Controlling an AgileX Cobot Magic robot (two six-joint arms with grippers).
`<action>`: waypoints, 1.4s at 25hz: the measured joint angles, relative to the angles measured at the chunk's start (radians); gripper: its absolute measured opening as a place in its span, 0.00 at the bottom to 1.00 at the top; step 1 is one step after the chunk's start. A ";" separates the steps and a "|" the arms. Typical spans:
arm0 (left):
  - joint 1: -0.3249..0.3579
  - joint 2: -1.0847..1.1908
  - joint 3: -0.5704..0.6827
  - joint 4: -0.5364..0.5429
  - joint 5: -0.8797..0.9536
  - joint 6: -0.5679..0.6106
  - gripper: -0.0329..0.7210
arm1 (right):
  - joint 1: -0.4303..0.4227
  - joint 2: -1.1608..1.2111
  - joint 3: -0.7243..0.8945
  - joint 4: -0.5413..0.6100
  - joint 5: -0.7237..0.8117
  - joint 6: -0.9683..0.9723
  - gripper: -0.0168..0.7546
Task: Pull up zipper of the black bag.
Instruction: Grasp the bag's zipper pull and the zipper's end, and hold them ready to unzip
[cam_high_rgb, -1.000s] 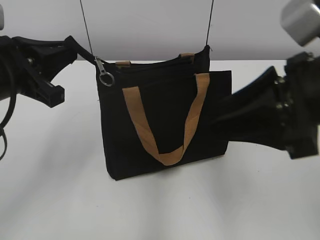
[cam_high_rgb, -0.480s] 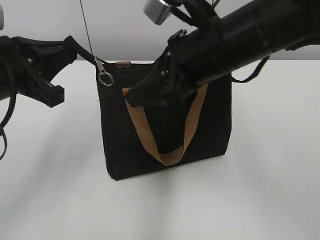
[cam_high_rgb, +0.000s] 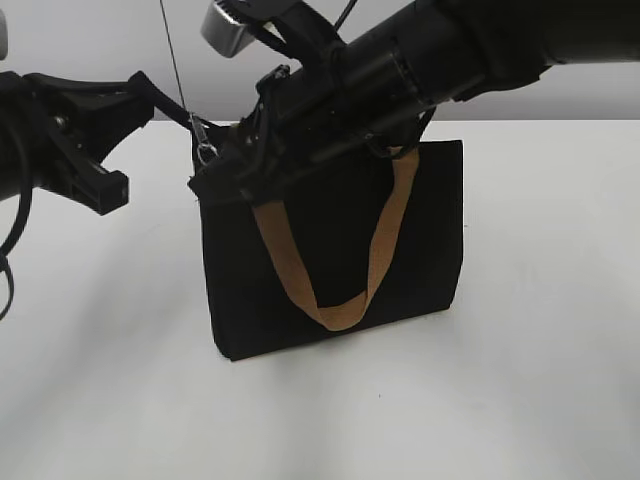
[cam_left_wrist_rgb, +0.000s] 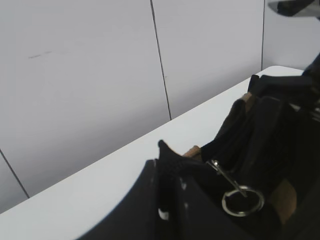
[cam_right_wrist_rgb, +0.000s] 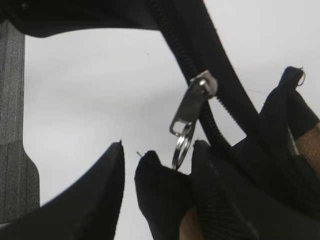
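Note:
The black bag (cam_high_rgb: 425, 235) stands upright on the white table, with a tan handle (cam_high_rgb: 300, 270) hanging down its front. My left gripper (cam_high_rgb: 152, 102) is shut on the bag's black side strap (cam_left_wrist_rgb: 167, 160) at the top left corner and holds it taut. The zipper (cam_high_rgb: 204, 148), a silvery slider with a ring pull, hangs at that corner. It also shows in the left wrist view (cam_left_wrist_rgb: 235, 192) and the right wrist view (cam_right_wrist_rgb: 192, 105). My right gripper (cam_high_rgb: 215, 180) reaches across the bag's top. It is open (cam_right_wrist_rgb: 157, 155), with the ring and a fabric tip between its fingers.
The white table (cam_high_rgb: 540, 380) spreads around the bag. A grey panelled wall (cam_left_wrist_rgb: 100, 75) rises behind it. My right arm (cam_high_rgb: 430, 60) hides the bag's top edge and rear handle. Two thin dark wall seams (cam_high_rgb: 168, 45) run up behind.
My right arm has swung from the bag's right side across its top to the left corner, bringing its open fingers around the zipper ring. The left gripper and the bag have not moved.

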 joint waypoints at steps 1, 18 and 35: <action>0.000 0.000 0.000 0.000 0.000 0.000 0.07 | 0.000 0.010 -0.008 0.007 -0.003 0.000 0.47; 0.000 0.000 0.000 0.000 0.000 0.000 0.07 | 0.001 0.023 -0.014 0.070 -0.040 0.041 0.09; 0.002 0.000 0.000 -0.002 0.239 0.000 0.07 | 0.000 -0.044 -0.014 -0.155 -0.037 0.270 0.02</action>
